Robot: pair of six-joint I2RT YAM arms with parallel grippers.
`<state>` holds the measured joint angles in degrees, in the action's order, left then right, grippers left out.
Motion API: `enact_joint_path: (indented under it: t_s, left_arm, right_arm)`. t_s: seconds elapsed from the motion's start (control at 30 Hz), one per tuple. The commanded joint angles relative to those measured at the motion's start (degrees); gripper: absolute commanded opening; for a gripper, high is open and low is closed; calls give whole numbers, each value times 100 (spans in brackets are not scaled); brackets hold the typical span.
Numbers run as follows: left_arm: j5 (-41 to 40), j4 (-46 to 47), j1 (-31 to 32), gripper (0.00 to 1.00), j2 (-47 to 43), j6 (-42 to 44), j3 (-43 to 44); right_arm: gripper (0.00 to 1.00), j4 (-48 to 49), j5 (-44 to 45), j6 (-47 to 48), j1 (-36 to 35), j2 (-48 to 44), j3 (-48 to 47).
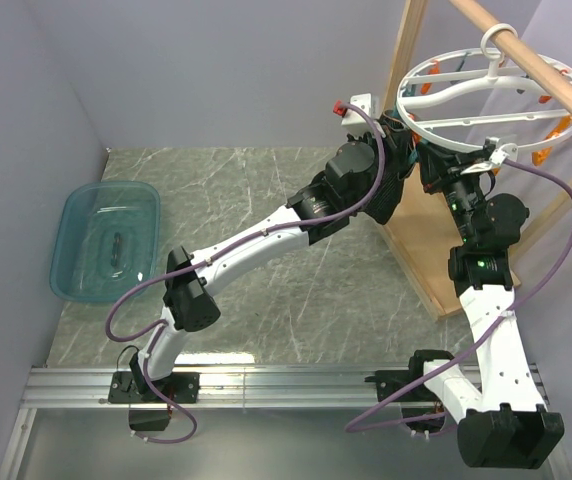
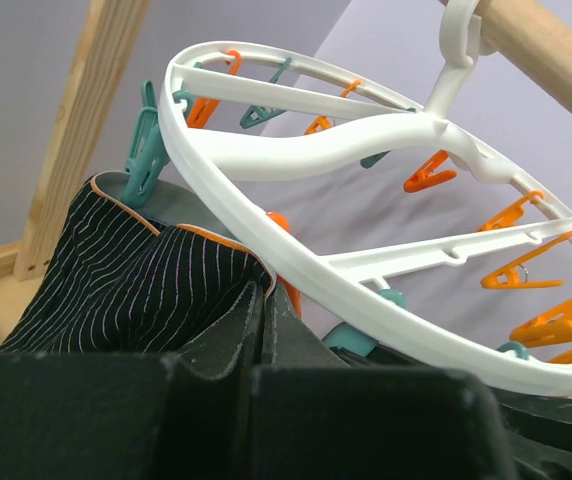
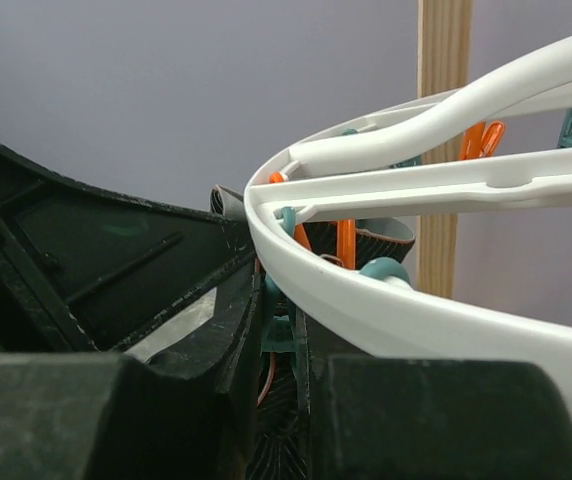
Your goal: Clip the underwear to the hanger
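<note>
Step in hand: the clipping itself, at the far right of the scene. The hanger (image 2: 226,190) hangs by its hook from the wooden frame (image 3: 444,100), and both arms are up at its near-left rim.

Left gripper (image 2: 262,335): clenched on the underwear (image 2: 136,280). I see the pinstriped black fabric with its orange-trimmed edge held up just under the ring, close to the pegs there.

Right gripper (image 3: 278,400): fingers narrowed onto a teal clothespin (image 3: 278,330) hanging under the rim. Striped fabric shows just beyond and below it. I cannot tell from these views whether the peg's mouth is open or whether cloth already sits in it.

My judgement: not yet clipped. The next move calls for the peg to be squeezed open, the left arm to feed the fabric edge into its mouth, and the right fingers to let go first. The left grip should go only once the peg bites.
</note>
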<state>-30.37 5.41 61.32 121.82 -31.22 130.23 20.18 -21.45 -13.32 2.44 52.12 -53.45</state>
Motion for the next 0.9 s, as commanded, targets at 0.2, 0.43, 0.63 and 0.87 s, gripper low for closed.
enact_joint_path:
  t_s: [0.2,0.43,0.63,0.87]
  left_arm:
    - [251,92,47,0,70,-384,468]
    - [312,22,47,0,44,-446,503]
    - [374,48,47,0,44,-472,503]
    - [400,109,47,0,70,-455,477]
  right_arm:
    - [0,-331,-606,453,-217,-140,318]
    - [0,-331,-693,655,-217,-184,397]
    - [22,-401,-694,699,-349,-202,371]
    - [46,-489,-650,656,-349,-228,327]
